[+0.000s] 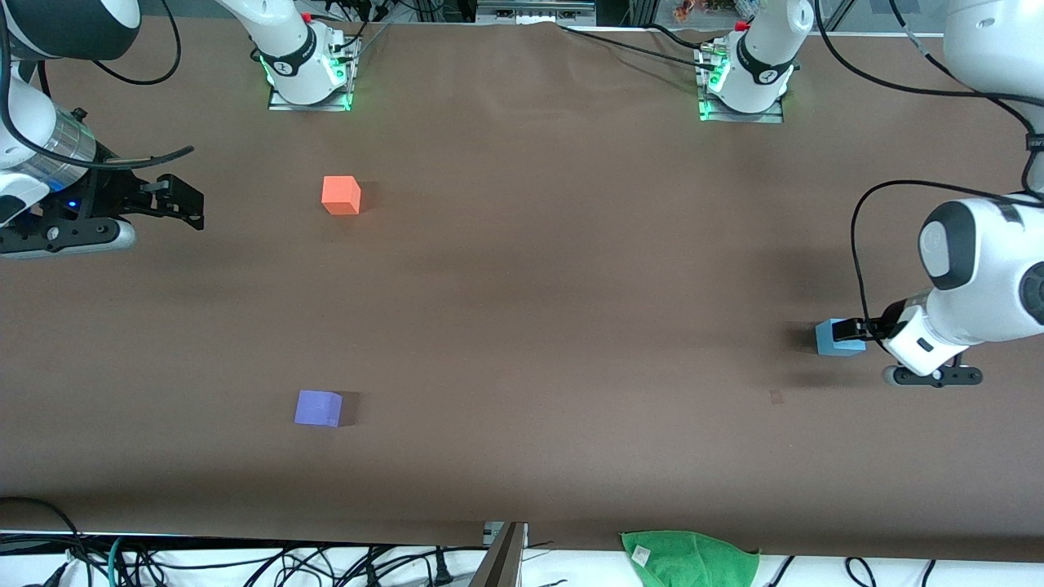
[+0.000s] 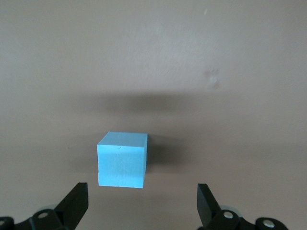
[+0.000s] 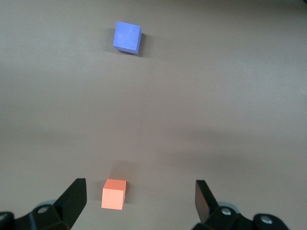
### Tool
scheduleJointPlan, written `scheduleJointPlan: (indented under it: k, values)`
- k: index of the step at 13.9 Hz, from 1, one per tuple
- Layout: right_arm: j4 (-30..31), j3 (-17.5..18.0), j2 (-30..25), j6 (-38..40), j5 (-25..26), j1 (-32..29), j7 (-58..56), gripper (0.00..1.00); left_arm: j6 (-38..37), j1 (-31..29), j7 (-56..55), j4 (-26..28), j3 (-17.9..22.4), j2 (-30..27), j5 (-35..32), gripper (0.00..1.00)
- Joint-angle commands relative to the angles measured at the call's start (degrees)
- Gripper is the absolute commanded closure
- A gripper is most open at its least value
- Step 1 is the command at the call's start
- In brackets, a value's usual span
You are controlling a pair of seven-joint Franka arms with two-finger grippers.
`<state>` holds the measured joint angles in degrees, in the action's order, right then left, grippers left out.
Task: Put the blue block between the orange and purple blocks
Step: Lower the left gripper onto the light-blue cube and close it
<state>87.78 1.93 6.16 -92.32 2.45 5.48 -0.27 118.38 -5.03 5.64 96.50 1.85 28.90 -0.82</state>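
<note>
Your left hand [image 2: 141, 203] hangs wide open well above the blue block [image 1: 838, 338] on the bench [image 1: 571, 285], gripping nothing. Your right hand [image 1: 192, 204] waits open and empty at the right arm's end, with the orange block [image 1: 341, 196] and purple block [image 1: 318, 408] well apart.

A: Occlusions, front view: the blue block [image 1: 833, 337] is partly covered by the dark tip of the left gripper [image 1: 848, 329]; its side toward the left arm's end of the table cannot be seen.

B: Fingers countable there?

A: No, they merge into one dark shape. In the left wrist view both fingers [image 2: 74, 203] are cut off by the picture's edge.

B: Right gripper [image 1: 192, 204]?

A: The arm above it runs out of the front view at the edge. In the right wrist view its fingers [image 3: 74, 199] are also cropped.

B: Anything else cut off?

A: A green cloth [image 1: 689, 558] at the table's near edge, cropped below.
</note>
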Motion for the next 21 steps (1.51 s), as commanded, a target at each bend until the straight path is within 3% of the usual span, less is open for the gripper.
scheduleJointPlan:
  k: [1,15,16,17,18,20,21]
  values:
    - [-0.5,0.0,-0.3,0.6,-1.0,-0.1,-0.3,0.00,4.1,-1.0,6.3,3.0,-0.1,1.2,-0.2,0.00]
    - [-0.5,-0.3,0.2,-0.3,-0.2,-0.6,-1.0,0.00,10.6,-3.3,7.6,2.6,-0.4,9.1,-0.7,0.00]
    - [-0.5,-0.4,0.2,-0.4,-0.3,-0.6,-1.0,0.00,10.6,-3.4,7.6,2.5,-0.4,9.2,-0.6,0.15]
    - [-0.6,-0.4,0.2,-0.5,-0.3,-0.6,-1.0,0.00,10.4,-3.4,7.6,2.6,-0.4,9.2,-0.6,0.47]
    - [-0.5,-0.4,0.1,-0.5,-0.2,-0.6,-1.0,0.00,10.3,-3.3,7.6,2.6,-0.4,9.2,-0.6,0.72]
    - [-0.5,-0.4,0.1,-0.4,-0.3,-0.6,-1.0,0.00,10.1,-3.3,7.6,2.4,-0.4,9.1,-0.7,0.89]
    - [-0.6,-0.4,0.1,-0.4,-0.3,-0.6,-1.0,0.00,10.1,-3.3,7.6,2.2,-0.4,9.0,-0.8,0.90]
